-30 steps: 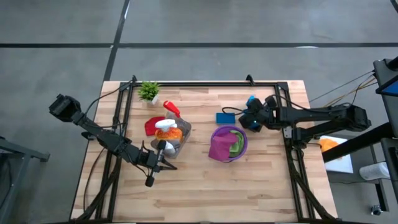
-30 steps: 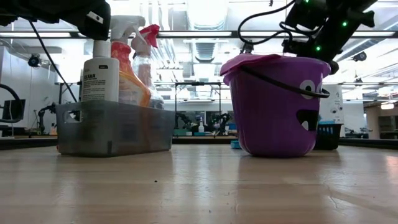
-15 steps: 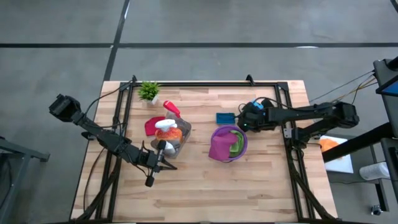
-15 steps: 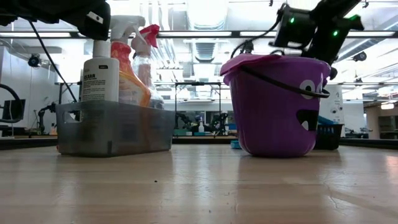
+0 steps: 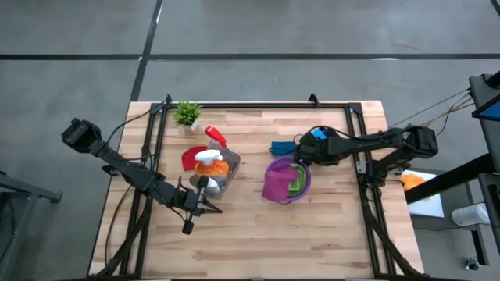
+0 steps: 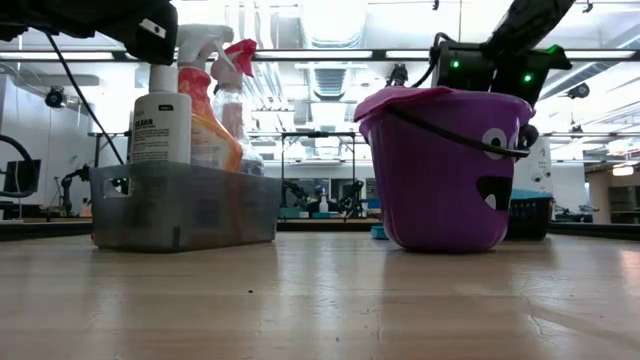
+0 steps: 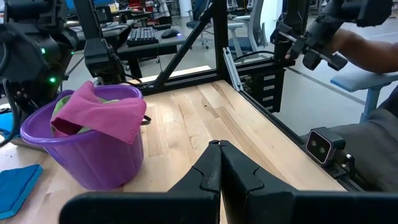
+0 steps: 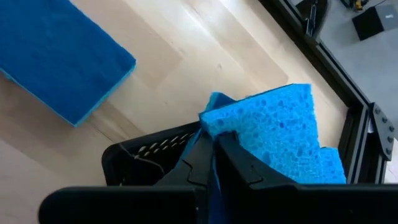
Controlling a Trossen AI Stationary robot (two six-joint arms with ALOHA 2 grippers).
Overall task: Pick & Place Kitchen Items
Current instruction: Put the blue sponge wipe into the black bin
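Observation:
My right gripper (image 5: 301,149) is shut on a small blue sponge (image 8: 273,134), just to the right of the purple bucket's far rim (image 5: 275,164). It also shows behind the bucket in the low view (image 6: 492,72). A second blue sponge (image 5: 280,147) lies flat on the table beside it and shows in the right wrist view (image 8: 59,56). The bucket holds a magenta cloth (image 5: 275,186) and a green cloth (image 5: 297,179). My left gripper (image 5: 209,206) is shut and empty at the near side of the grey bin (image 5: 221,181). My right gripper pinches the blue sponge by one corner (image 8: 229,132) between its two fingers. The fingers come from the table's right side, slanting down. The rest of the sponge sticks out past the fingertips, held above the table.
The grey bin holds an orange spray bottle (image 5: 211,165) and a white bottle (image 6: 160,125). A red cloth (image 5: 190,158), a red-topped bottle (image 5: 215,136) and a small potted plant (image 5: 186,115) stand beyond it. A black frame (image 5: 258,105) runs along the table's sides. A person's arm (image 7: 367,46) shows beyond the table.
My right gripper has come down with the blue sponge, beside the bucket's far rim and the lying sponge. It stays shut on the sponge.

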